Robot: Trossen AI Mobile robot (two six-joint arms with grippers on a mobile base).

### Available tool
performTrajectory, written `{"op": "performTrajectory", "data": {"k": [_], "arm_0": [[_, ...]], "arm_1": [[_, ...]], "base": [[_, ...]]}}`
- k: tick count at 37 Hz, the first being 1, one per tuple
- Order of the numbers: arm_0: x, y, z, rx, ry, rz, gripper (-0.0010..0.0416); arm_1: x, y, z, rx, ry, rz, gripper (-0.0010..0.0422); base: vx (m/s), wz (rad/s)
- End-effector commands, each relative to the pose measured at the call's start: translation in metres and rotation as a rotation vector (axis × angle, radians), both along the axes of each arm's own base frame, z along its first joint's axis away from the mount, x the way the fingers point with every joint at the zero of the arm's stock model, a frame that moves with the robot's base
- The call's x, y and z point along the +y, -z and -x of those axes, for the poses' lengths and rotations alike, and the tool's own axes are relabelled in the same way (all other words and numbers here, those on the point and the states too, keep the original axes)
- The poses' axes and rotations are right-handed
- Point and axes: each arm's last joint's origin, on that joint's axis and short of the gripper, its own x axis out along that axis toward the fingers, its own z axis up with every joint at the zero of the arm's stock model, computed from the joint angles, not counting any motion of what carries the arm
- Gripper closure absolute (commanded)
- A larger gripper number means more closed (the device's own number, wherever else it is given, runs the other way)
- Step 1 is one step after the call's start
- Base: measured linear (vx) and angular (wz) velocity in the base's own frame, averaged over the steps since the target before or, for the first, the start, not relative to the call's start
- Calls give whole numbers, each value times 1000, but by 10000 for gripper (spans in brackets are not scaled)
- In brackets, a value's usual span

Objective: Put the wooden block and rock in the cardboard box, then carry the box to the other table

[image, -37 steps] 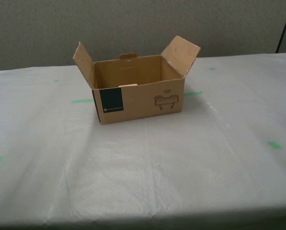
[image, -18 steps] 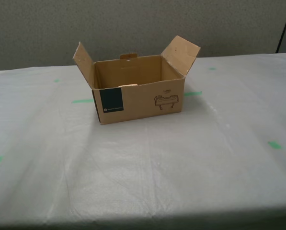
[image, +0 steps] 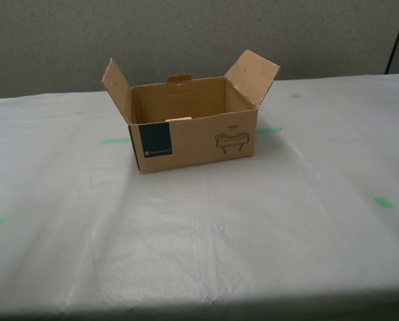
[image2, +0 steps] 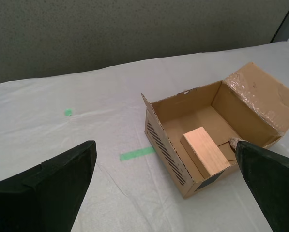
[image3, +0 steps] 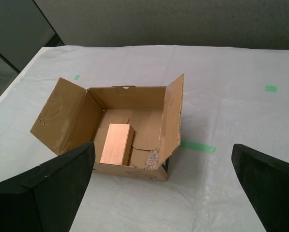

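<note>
The cardboard box (image: 199, 142) stands open on the other table (image: 252, 221), its side flaps raised, navy label and line drawing facing the exterior view. Only a pale sliver of the wooden block (image: 179, 120) shows over the front wall there. The first wrist view looks down into the box (image3: 129, 99): the wooden block (image3: 115, 144) lies flat on the floor and the rock (image3: 151, 157) sits beside it in a corner. The second wrist view shows the box (image2: 163, 142), the block (image2: 205, 151) and a bit of the rock (image2: 235, 142). My first gripper (image3: 161, 193) and second gripper (image2: 163, 193) hang open and empty, clear of the box.
Green tape marks (image: 383, 201) dot the wrinkled sheet, one strip (image3: 197, 146) lying right beside the box. A grey partition wall (image: 199, 33) runs behind the table. The table's front edge (image: 199, 309) lies close to the exterior camera. Neither arm appears in the exterior view.
</note>
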Motion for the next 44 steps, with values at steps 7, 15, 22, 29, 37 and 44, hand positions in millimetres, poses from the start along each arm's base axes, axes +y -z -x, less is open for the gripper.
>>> {"op": "performTrajectory", "data": {"k": [7, 15, 22, 29, 37, 44], "arm_0": [[0, 0, 0, -3, 3, 0, 12], [0, 0, 0, -4, 3, 0, 12], [0, 0, 0, -3, 3, 0, 12], [0, 0, 0, -3, 3, 0, 12], [0, 0, 0, -3, 3, 0, 12], [0, 0, 0, -3, 3, 0, 12]], "arm_1": [[0, 0, 0, -2, -1, -1, 18], [0, 0, 0, -2, -1, -1, 18], [0, 0, 0, -3, -1, -1, 18], [0, 0, 0, -3, -1, -1, 18], [0, 0, 0, -3, -1, -1, 18], [0, 0, 0, -3, -1, -1, 18]], "base": [[0, 0], [0, 0], [0, 0], [0, 0], [0, 0], [0, 0]]}}
